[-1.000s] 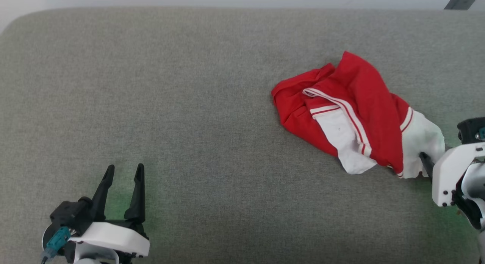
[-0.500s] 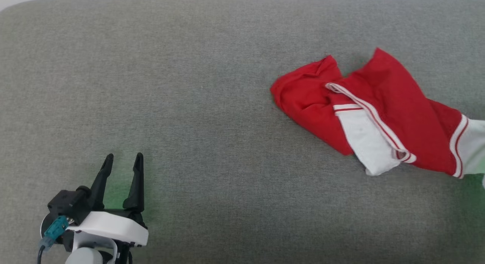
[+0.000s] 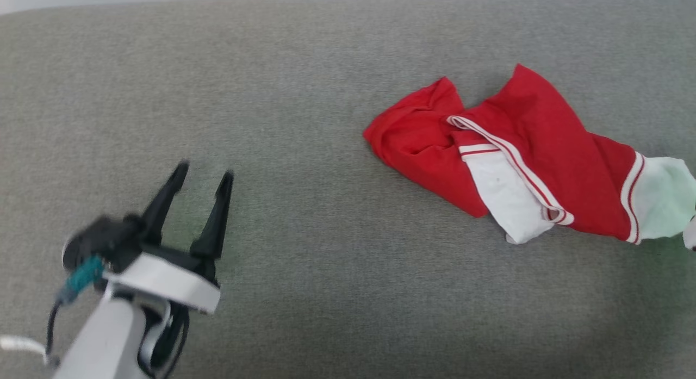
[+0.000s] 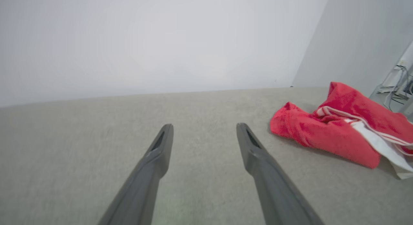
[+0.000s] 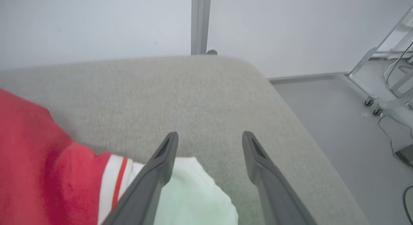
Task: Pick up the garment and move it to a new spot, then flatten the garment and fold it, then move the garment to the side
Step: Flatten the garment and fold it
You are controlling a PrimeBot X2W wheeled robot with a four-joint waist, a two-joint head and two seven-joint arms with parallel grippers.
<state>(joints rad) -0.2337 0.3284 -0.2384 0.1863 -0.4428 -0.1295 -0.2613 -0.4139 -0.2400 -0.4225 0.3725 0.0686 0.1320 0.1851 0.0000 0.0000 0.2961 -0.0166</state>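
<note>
Shirt (image 3: 549,134) is lying bunched on the cushion (image 3: 272,96), and the right gripper (image 5: 209,134), gaping empty like the left gripper (image 3: 204,171), has just let go of the sleeve and is lifting away.

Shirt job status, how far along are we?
Done: nothing certain; the garment lies crumpled and unfolded on the grey cushion. In hand: nothing is held. The left gripper is open over bare cushion, and the right gripper is open at the white sleeve. Left: flatten, fold, move aside.
</note>
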